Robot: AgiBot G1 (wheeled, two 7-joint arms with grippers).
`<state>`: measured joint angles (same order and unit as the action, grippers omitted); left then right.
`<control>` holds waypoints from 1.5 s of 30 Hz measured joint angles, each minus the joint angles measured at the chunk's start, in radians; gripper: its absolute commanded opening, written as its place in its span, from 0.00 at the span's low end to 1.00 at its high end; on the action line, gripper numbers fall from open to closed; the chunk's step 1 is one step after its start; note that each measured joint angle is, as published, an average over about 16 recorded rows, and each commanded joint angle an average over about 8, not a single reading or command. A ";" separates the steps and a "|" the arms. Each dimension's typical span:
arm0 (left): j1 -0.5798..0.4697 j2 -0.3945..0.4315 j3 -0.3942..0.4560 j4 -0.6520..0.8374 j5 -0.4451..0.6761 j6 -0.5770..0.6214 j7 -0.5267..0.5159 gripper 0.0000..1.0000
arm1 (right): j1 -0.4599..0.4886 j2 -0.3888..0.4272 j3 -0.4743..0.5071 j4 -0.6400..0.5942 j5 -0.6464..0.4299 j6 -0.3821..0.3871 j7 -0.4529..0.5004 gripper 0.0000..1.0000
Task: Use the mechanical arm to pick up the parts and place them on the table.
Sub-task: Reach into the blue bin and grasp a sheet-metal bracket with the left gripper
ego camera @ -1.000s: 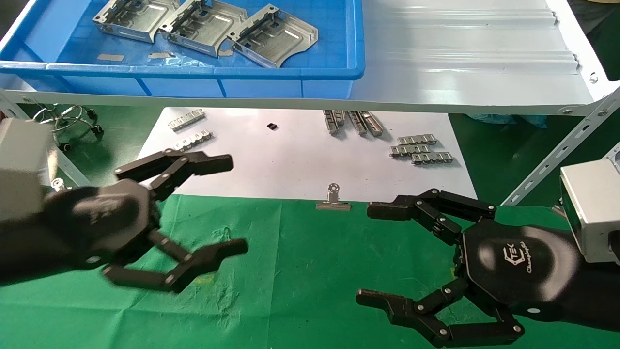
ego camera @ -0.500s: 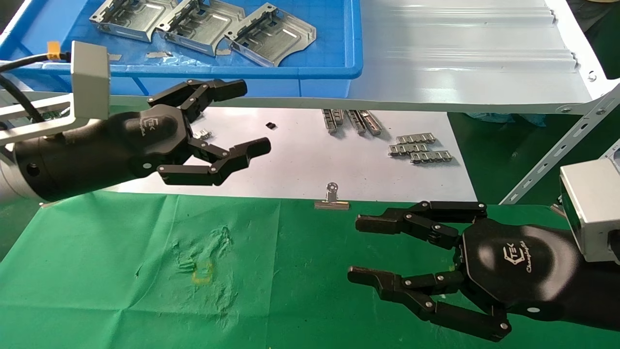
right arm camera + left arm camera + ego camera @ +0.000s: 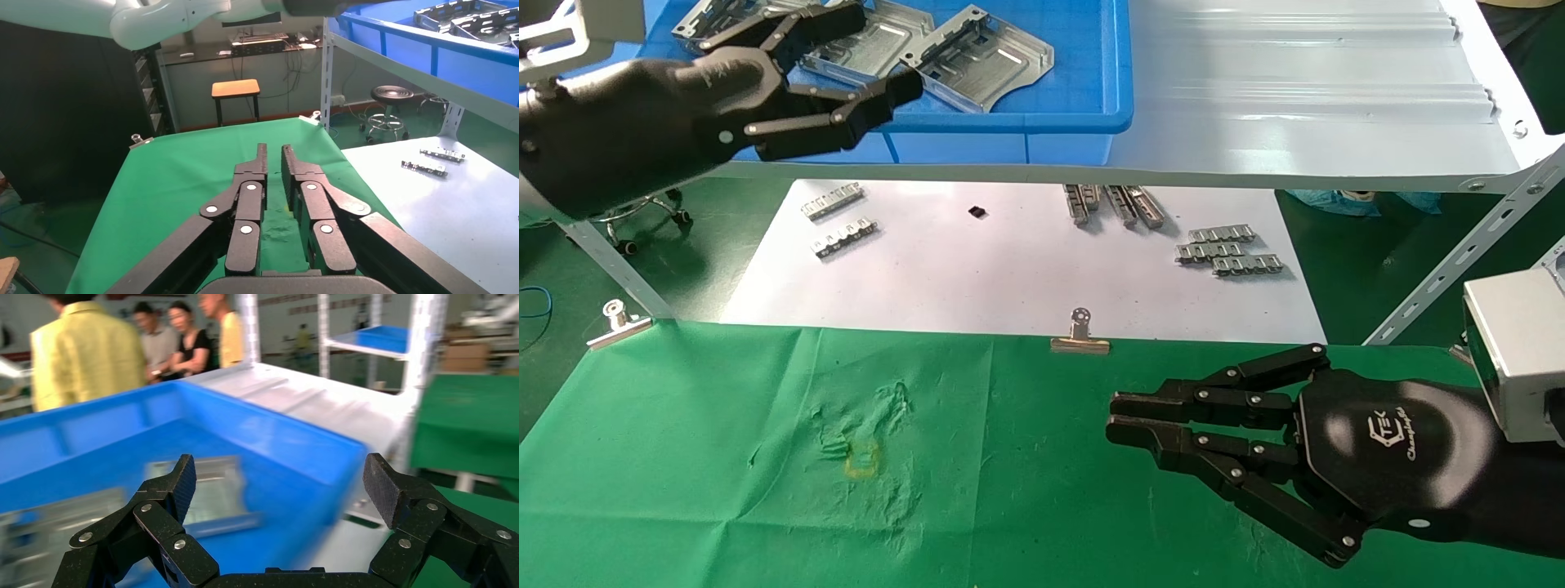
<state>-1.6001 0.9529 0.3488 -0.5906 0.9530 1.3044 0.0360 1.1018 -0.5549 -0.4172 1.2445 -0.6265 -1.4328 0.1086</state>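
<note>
Three silvery parts lie in a blue bin (image 3: pixel 1009 122) on the shelf; the nearest part (image 3: pixel 981 57) is at the bin's right. My left gripper (image 3: pixel 883 49) is open and empty, raised over the bin's front wall right beside the parts. In the left wrist view it (image 3: pixel 281 484) spans wide, with a blurred part (image 3: pixel 214 490) just beyond one finger. My right gripper (image 3: pixel 1120 415) is nearly shut and empty, hovering high over the green table (image 3: pixel 723 457). The right wrist view shows it (image 3: pixel 274 153) with fingers nearly together. A yellow square mark (image 3: pixel 862 459) is on the cloth.
A grey ribbed shelf (image 3: pixel 1295 98) carries the bin. Below it a white sheet (image 3: pixel 1009 269) holds small chain-link strips (image 3: pixel 1230 249). Binder clips (image 3: pixel 1080 339) hold the cloth's far edge. Shelf legs slant at both sides. People (image 3: pixel 92 355) stand behind the bin.
My left gripper has risen a little further up to the bin and reached in over its front wall. My right gripper has nearly closed its fingers and stayed in place.
</note>
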 measured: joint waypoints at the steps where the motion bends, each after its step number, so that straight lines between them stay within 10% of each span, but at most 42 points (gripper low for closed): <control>1: -0.014 0.004 0.003 0.012 0.009 -0.017 -0.003 1.00 | 0.000 0.000 0.000 0.000 0.000 0.000 0.000 0.00; 33: -0.407 0.236 0.141 0.555 0.290 -0.566 0.023 0.97 | 0.000 0.000 0.000 0.000 0.000 0.000 0.000 0.00; 37: -0.418 0.251 0.149 0.578 0.302 -0.593 0.016 0.80 | 0.000 0.000 0.000 0.000 0.000 0.000 0.000 0.00; 45: -0.421 0.266 0.162 0.601 0.322 -0.599 -0.004 0.15 | 0.000 0.000 0.000 0.000 0.000 0.000 0.000 0.00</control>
<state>-2.0211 1.2186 0.5108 0.0102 1.2746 0.7050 0.0318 1.1018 -0.5549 -0.4173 1.2445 -0.6265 -1.4328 0.1086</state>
